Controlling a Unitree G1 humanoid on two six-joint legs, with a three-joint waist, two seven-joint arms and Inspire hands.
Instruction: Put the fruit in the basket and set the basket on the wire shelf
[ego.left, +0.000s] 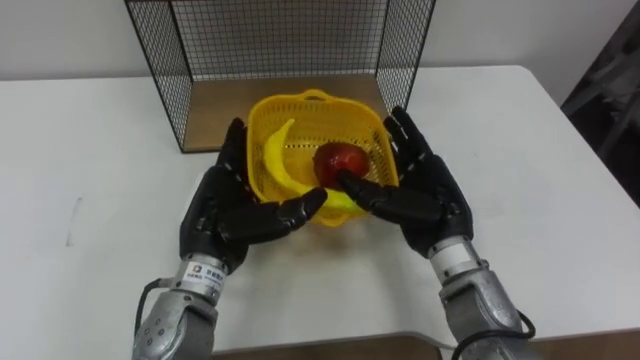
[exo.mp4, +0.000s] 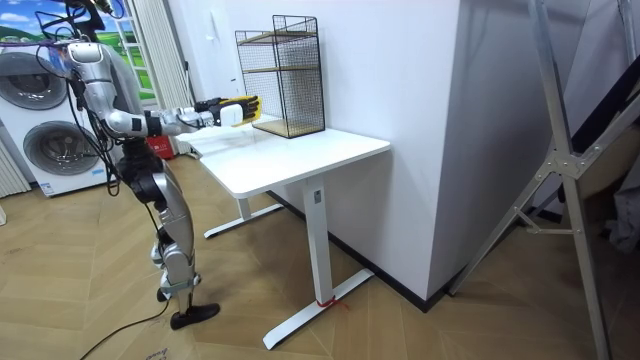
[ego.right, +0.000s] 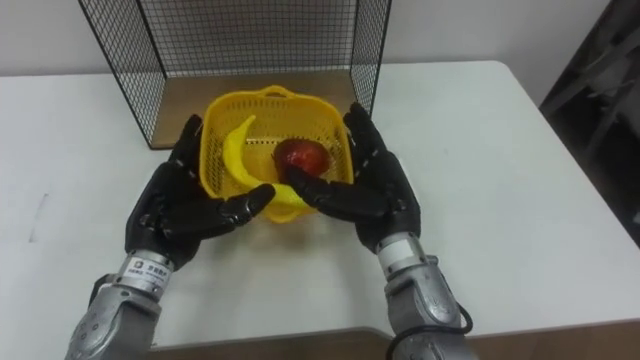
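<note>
Standing at the near edge of the white desk (ego.left: 540, 200), its top open on both sides, I hold the yellow basket (ego.left: 305, 105) between my left robot hand (ego.left: 225, 215) and right robot hand (ego.left: 430, 195). Both are unclenched, with straight fingers pressed along its sides and thumbs across its front. A banana (ego.left: 275, 160) and a red fruit (ego.left: 340, 158) lie inside. Just beyond, the wire shelf (ego.left: 160, 70) stands open-fronted at the basket's far rim.

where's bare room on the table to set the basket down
Bare table left of the left hand and right of the right hand. The wire shelf's wooden floor behind the basket is bare too. Crowded: the middle, both hands against the basket.
</note>
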